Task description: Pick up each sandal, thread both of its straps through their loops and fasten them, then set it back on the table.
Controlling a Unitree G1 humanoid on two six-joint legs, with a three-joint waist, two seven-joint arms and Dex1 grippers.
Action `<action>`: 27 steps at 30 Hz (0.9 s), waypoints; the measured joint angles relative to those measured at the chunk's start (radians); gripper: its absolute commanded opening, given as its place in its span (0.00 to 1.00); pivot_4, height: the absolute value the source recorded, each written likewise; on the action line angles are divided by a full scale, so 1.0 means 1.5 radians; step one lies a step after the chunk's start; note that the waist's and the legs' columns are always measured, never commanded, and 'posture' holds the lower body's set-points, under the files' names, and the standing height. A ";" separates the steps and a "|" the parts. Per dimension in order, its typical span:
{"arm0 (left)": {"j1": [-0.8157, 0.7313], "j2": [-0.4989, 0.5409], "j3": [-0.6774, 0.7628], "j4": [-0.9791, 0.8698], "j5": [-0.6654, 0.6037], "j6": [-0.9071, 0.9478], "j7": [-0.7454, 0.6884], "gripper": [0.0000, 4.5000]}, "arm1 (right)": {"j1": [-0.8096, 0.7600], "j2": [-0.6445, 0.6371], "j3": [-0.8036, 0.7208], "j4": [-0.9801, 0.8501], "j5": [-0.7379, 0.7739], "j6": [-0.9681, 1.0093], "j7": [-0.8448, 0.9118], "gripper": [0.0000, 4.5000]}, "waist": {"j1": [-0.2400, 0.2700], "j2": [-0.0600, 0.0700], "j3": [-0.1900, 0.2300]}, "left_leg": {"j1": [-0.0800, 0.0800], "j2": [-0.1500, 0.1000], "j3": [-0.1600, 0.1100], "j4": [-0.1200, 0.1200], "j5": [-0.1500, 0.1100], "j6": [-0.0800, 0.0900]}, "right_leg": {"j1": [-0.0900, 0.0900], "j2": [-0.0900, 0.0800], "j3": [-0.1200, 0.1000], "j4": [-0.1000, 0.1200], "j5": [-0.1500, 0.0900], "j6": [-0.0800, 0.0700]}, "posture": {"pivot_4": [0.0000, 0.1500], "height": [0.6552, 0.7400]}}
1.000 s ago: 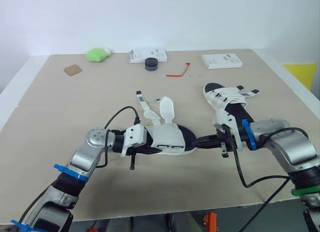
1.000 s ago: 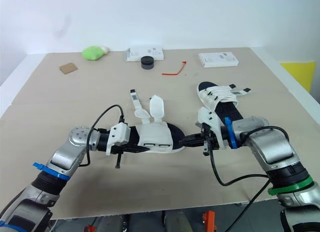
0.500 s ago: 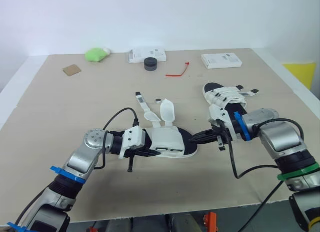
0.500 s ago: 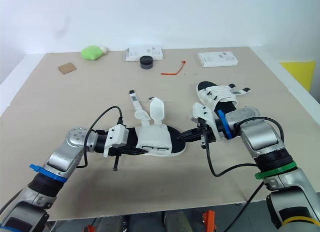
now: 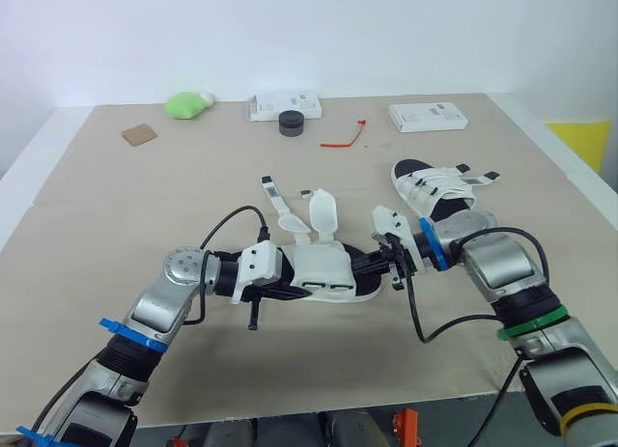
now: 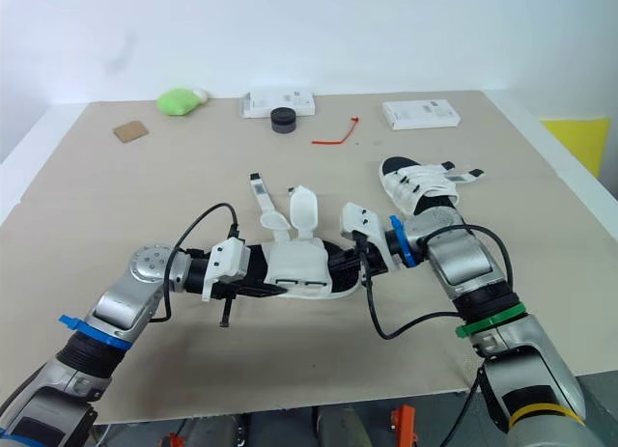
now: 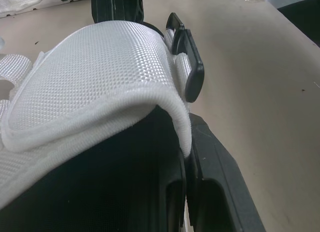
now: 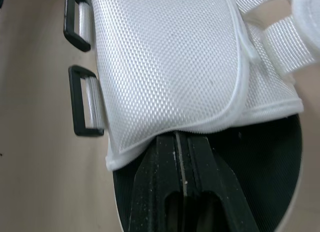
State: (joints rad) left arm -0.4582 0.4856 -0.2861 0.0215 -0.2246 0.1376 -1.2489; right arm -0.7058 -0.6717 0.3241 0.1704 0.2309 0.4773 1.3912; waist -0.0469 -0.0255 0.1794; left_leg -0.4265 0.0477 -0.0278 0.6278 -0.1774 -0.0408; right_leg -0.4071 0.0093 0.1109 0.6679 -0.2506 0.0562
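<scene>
A white-strapped sandal (image 5: 326,269) with a black sole is held just above the table (image 5: 145,206) at mid front. Both of its straps (image 5: 322,209) stand loose, pointing to the far side. My left gripper (image 5: 288,287) is shut on its heel end; one finger (image 7: 210,192) runs along the sole. My right gripper (image 5: 360,264) is shut, its fingers (image 8: 182,187) pushed in at the toe end under the white upper (image 8: 165,61). Two black loops (image 8: 86,109) sit at the upper's edge. The second sandal (image 5: 441,190) lies on the table at the right, behind my right arm.
Along the far edge lie a green lump (image 5: 185,103), a cardboard scrap (image 5: 141,134), a white box (image 5: 284,106) with a black round cap (image 5: 291,124), a red tie (image 5: 346,136) and another white box (image 5: 428,116). A yellow object (image 5: 579,143) stands beyond the right edge.
My right gripper has moved left from beside the sandal's toe into its front, under the upper. The left gripper and the sandal have hardly shifted.
</scene>
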 measured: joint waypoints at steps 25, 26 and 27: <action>0.008 0.005 -0.001 -0.004 0.008 0.018 0.016 0.00 | 0.010 0.021 0.050 0.029 -0.101 -0.194 -0.029 0.00 | -0.002 -0.001 -0.005 | 0.013 0.001 0.001 0.000 0.000 0.000 | 0.011 0.000 0.000 0.000 -0.002 -0.004 | 1.00 1.00; 0.008 0.005 -0.001 -0.004 0.008 0.022 0.017 0.00 | 0.007 0.021 0.053 0.031 -0.105 -0.199 -0.029 0.00 | -0.002 -0.001 -0.005 | 0.014 0.001 0.001 0.000 0.000 0.000 | 0.012 0.000 0.000 0.000 -0.002 -0.004 | 1.00 1.00; 0.008 0.005 -0.001 -0.004 0.008 0.023 0.018 0.00 | 0.006 0.021 0.055 0.033 -0.106 -0.203 -0.029 0.00 | -0.002 -0.001 -0.006 | 0.014 0.001 0.001 -0.001 0.000 0.000 | 0.012 0.000 0.000 0.000 -0.002 -0.004 | 1.00 1.00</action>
State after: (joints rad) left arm -0.4460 0.4923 -0.2874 0.0148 -0.2124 0.1726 -1.2223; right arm -0.6963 -0.6402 0.4061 0.2201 0.0726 0.1727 1.3483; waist -0.0497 -0.0266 0.1711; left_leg -0.4061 0.0487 -0.0268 0.6270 -0.1775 -0.0409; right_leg -0.3887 0.0098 0.1114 0.6682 -0.2541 0.0498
